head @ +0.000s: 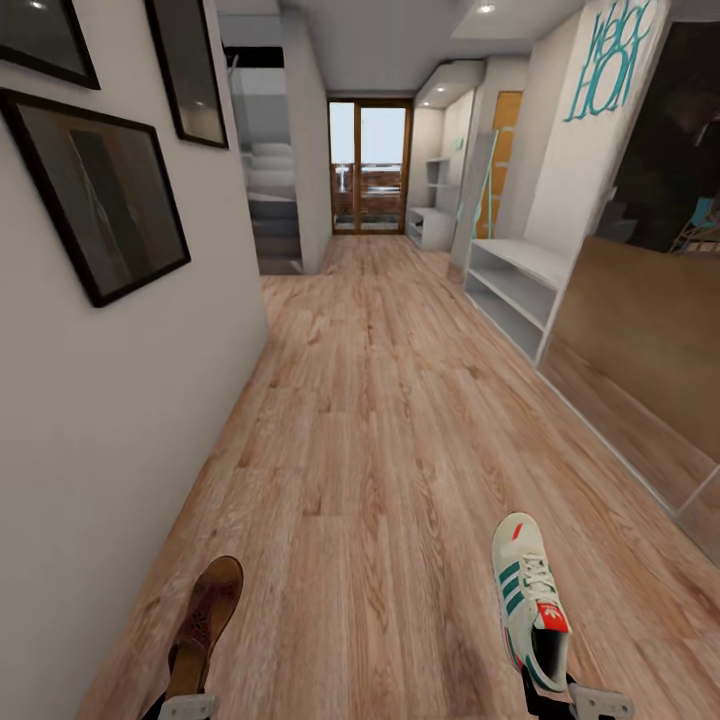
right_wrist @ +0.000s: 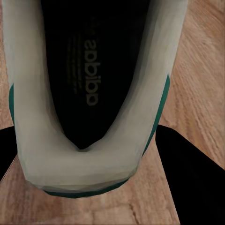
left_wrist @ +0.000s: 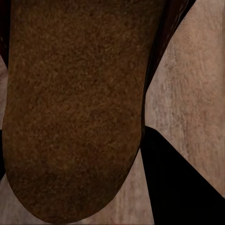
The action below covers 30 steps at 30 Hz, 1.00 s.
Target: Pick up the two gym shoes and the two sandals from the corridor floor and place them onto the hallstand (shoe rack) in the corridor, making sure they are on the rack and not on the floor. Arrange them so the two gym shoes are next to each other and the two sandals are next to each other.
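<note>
My left gripper (head: 186, 706) is shut on a dark-brown sandal (head: 207, 625), held toe-forward above the corridor floor (head: 370, 440) at the lower left. In the left wrist view the sandal's brown sole (left_wrist: 75, 108) lies between the black fingers (left_wrist: 180, 183). At the lower right, my right gripper (head: 562, 695) is shut on the heel of an off-white gym shoe (head: 528, 600) with green stripes and a red tab. The right wrist view looks into the shoe's dark opening (right_wrist: 89, 75). The hallstand (head: 515, 285) stands ahead on the right. The other sneaker and the other sandal are out of view.
A white wall with dark framed pictures (head: 100, 190) runs close along my left. On the right, nearer than the hallstand, is a large mirrored panel (head: 640, 340). A glass door (head: 370, 165) closes the far end, with another pale shelf unit (head: 432, 225) near it.
</note>
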Motion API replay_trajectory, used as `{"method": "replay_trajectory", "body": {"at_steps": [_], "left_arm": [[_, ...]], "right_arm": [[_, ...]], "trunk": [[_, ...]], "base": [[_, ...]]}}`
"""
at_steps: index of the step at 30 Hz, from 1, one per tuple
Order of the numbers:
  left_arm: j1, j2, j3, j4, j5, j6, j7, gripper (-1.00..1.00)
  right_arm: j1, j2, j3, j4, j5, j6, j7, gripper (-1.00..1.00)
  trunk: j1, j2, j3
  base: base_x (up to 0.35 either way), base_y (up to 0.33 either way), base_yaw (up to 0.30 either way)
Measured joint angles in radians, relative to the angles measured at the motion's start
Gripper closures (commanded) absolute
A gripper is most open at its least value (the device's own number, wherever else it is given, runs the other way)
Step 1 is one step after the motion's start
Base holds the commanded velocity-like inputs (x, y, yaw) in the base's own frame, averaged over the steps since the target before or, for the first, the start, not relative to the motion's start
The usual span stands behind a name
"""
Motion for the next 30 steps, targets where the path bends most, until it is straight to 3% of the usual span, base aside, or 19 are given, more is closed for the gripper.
{"method": "replay_trajectory", "body": {"at_steps": [20,30], "left_arm": [[0.000,0.000,0.000,0.002,0.000,0.000,0.000,1.00],[0.000,0.000,0.000,0.014,0.000,-0.003,-0.001,1.00]], "right_arm": [[0.000,0.000,0.000,0.003,0.001,0.002,0.001,1.00],[0.000,0.001,0.000,0.003,-0.002,0.003,-0.001,1.00]], "trunk": [[-0.073,0.133,0.095],[-0.074,0.133,0.105]], "base": [[0.000,0.000,0.000],[0.092,-0.003,0.000]]}}
